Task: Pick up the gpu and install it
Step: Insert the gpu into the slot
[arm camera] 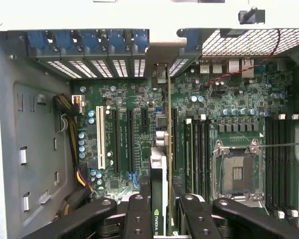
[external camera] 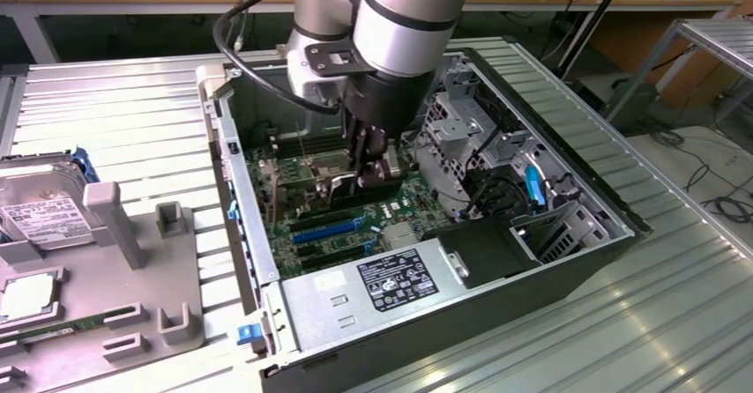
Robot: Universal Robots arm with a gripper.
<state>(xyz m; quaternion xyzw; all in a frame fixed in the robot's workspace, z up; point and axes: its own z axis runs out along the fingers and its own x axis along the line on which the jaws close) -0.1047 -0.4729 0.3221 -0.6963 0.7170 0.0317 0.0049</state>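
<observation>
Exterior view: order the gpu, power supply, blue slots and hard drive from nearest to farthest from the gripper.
1. gpu, between the gripper's fingers.
2. blue slots, on the motherboard beside it.
3. power supply, at the case's near end.
4. hard drive, outside the case, exterior view's left.

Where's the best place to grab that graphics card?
By its upper long edge, from straight above, one finger on each flat face, as the gripper holds the gpu now: the card is thin and stands on edge over the motherboard.

gpu (arm camera: 158,219): green edge, face probably black | pincer (arm camera: 162,201): black | motherboard (arm camera: 229,99): green | slot (arm camera: 100,144): white | latches (arm camera: 89,40): blue
</observation>
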